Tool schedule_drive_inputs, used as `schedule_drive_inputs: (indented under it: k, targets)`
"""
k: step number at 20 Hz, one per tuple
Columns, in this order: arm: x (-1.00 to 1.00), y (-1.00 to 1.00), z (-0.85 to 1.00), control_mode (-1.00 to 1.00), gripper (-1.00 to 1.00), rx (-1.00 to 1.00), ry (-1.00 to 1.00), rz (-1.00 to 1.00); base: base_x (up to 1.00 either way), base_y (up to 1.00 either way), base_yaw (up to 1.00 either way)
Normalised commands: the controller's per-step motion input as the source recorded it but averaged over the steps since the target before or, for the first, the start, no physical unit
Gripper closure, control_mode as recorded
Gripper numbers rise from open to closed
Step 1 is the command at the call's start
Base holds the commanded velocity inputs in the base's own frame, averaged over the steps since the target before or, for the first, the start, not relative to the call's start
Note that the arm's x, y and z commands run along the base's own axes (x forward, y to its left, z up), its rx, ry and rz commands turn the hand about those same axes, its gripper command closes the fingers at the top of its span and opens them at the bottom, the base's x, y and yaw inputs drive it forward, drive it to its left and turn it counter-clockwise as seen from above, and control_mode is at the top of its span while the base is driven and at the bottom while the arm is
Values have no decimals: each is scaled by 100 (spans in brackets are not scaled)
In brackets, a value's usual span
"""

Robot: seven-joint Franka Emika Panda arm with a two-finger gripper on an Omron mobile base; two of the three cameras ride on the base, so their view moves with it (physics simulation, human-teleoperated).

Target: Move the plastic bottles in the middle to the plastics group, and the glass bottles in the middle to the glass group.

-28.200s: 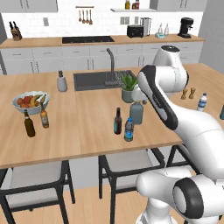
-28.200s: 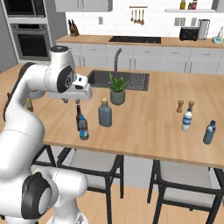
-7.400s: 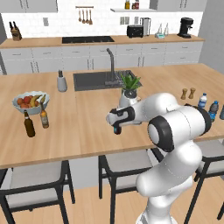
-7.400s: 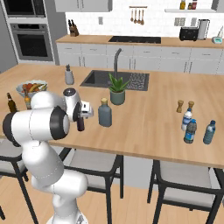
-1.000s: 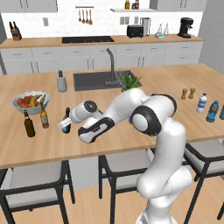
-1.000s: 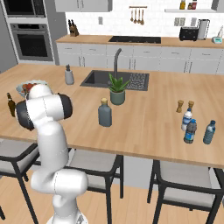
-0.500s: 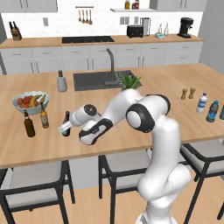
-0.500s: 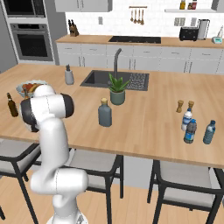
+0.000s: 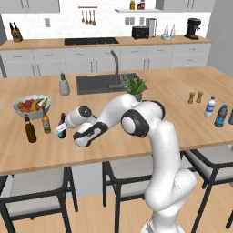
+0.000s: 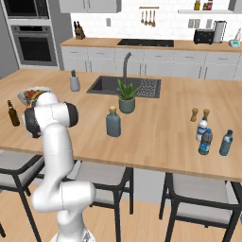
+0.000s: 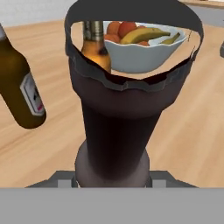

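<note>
A long wooden island counter carries a white fruit bowl; beside the bowl stand a dark brown-olive bottle and a small amber bottle.

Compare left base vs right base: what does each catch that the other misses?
Left base: the gripper shut on the beer bottle, close to the amber bottle; the coffee maker at the back.
Right base: the flask standing upright on its own, and the oven at the left.
Both: the fruit bowl, the dark bottle, the plant, the sink and the soap dispenser.
</note>
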Motion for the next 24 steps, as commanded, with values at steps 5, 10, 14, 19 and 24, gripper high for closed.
schedule_drive_inputs:
  k: [5, 10, 14, 19, 24]
  targets:
    - [31, 21, -7, -100, 100, 0, 0, 0, 0, 0, 0]
    - [24, 9, -30, -100, 100, 0, 0, 0, 0, 0, 0]
    - [24, 6, -55, -100, 100, 0, 0, 0, 0, 0, 0]
    - [2, 1, -27, -100, 100, 0, 0, 0, 0, 0, 0]
    - [0, -6, 0, -100, 100, 0, 0, 0, 0, 0, 0]
